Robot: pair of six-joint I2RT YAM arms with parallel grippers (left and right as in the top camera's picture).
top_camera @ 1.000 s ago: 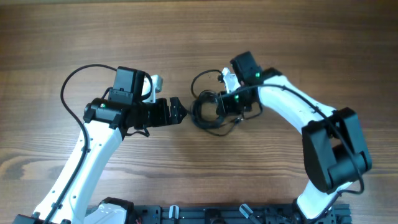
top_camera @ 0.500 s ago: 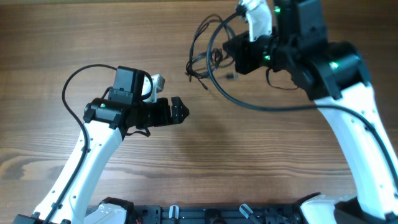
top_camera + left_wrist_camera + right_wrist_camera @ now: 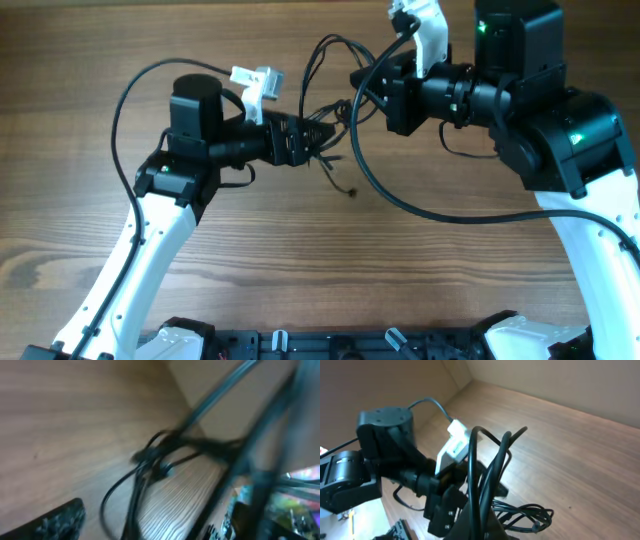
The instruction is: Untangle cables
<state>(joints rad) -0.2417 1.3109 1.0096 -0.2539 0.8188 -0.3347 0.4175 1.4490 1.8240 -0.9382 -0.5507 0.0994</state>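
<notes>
The cables (image 3: 325,125) are thin dark strands that hang in a tangled bunch between the two arms, with loops sticking up and a small plug end (image 3: 352,192) dangling. My right gripper (image 3: 367,88) is shut on the cables and holds them above the table; in the right wrist view the strands (image 3: 492,460) rise straight out of its jaws (image 3: 485,530). My left gripper (image 3: 305,140) is pushed into the bunch from the left. The left wrist view is blurred: cable strands (image 3: 155,460) run down between its fingers (image 3: 150,530), which look apart.
The wooden table (image 3: 120,40) lies under both arms. A thicker dark cable loop (image 3: 420,208) sags below the right arm. The left arm's own black cable (image 3: 125,95) arcs at the left. A rack edge (image 3: 330,345) runs along the front.
The right gripper has lifted the coil off the table and carried it straight up. The left arm has risen and swung right, into the hanging cables.
</notes>
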